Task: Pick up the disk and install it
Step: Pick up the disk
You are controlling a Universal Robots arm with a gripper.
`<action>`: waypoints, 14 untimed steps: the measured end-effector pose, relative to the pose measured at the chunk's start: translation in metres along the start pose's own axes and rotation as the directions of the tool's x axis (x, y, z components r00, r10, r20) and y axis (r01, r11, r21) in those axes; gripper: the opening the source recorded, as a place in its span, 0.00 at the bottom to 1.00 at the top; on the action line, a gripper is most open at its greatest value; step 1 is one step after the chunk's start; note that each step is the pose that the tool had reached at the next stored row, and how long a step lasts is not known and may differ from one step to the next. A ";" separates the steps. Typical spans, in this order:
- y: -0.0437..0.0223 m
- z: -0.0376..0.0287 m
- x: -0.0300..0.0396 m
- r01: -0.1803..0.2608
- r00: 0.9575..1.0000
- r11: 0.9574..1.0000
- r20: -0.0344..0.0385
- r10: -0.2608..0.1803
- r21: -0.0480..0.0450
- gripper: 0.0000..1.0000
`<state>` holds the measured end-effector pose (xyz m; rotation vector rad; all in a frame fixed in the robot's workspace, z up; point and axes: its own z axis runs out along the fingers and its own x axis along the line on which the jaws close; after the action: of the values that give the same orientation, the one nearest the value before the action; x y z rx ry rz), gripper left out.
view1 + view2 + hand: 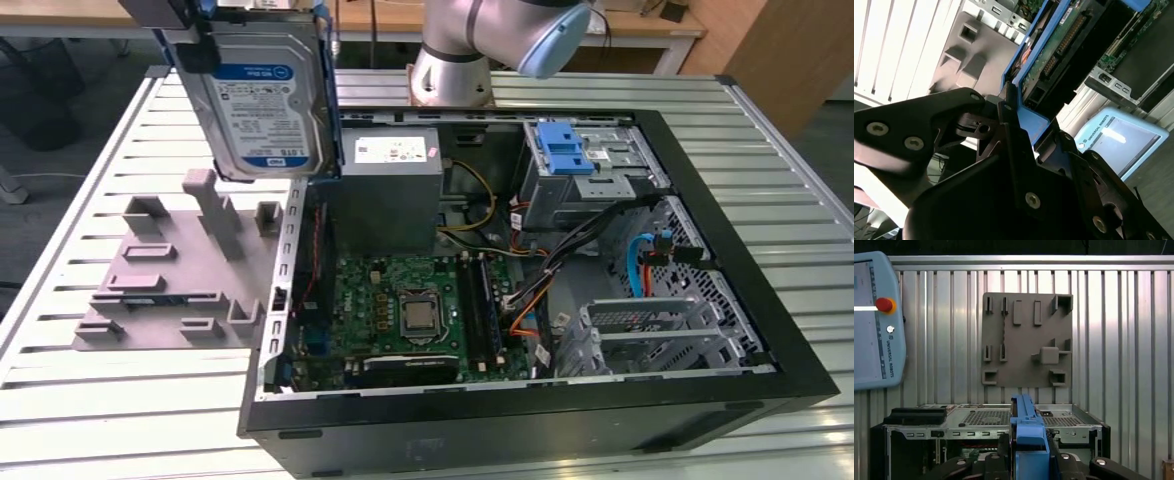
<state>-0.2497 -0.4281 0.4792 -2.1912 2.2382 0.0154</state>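
Observation:
The disk [262,100], a silver-grey drive with a white-and-blue label and blue rails, hangs upright in the air at the exterior view's upper left, above the grey stand [174,270] and beside the open computer case [747,300]. My gripper [1029,460] is shut on the disk's blue end handle [1030,437]. In the second wrist view my gripper [1021,127] clamps the blue handle, and the disk's green circuit-board side [1054,50] extends away from it. The grey metal drive bay [594,185] with a blue bracket [566,148] on top sits at the case's far corner.
The case holds a power supply [390,190], a motherboard [414,310], cables and a metal cage [654,335]. The stand's upright posts [214,215] rise just below the disk. A teach pendant [874,320] lies on the slatted table [107,400]. The arm's base [454,60] stands behind the case.

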 end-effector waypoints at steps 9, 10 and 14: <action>-0.0054 0.0001 0.0003 0.000 1.000 1.000 0.008 0.000 0.000 0.36; -0.0061 0.0001 0.0003 0.000 1.000 1.000 0.008 0.000 0.000 0.36; -0.0110 0.0001 0.0002 0.000 1.000 1.000 0.008 0.000 0.000 0.36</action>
<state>-0.2386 -0.4285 0.4791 -2.1874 2.2341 0.0243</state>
